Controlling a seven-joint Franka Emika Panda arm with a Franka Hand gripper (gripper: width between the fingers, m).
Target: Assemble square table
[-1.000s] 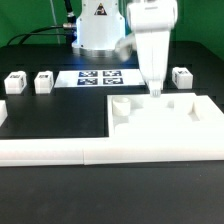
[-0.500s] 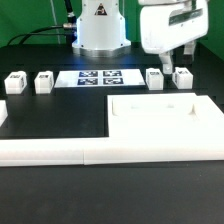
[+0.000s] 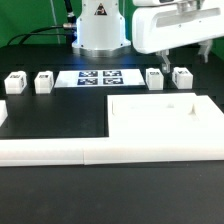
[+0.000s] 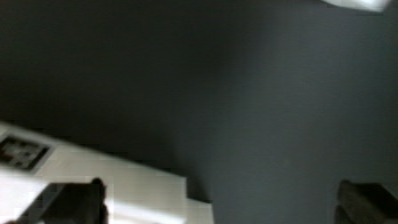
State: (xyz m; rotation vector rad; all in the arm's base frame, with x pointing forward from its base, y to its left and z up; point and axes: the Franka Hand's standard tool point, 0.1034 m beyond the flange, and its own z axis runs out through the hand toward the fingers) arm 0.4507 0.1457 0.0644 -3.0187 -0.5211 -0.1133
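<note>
The square table slab (image 3: 165, 122), white with a raised rim, lies flat at the exterior view's right. Two white tagged leg blocks (image 3: 14, 83) (image 3: 43, 81) stand at the back left. Two more (image 3: 155, 78) (image 3: 182, 76) stand just behind the slab. My gripper (image 3: 200, 45) hangs low near the two right leg blocks, touching nothing. In the wrist view the gripper (image 4: 222, 200) is open and empty, with dark fingers (image 4: 71, 205) far apart over the black table. A white tagged part (image 4: 54, 165) shows beside one finger; I cannot tell which part it is.
The marker board (image 3: 98, 77) lies flat at the back middle, in front of the robot base (image 3: 98, 30). A long low white border wall (image 3: 60, 150) runs along the front of the black table.
My gripper has risen from the slab's back edge and swung up toward the exterior view's right. The leg block it hid now shows.
</note>
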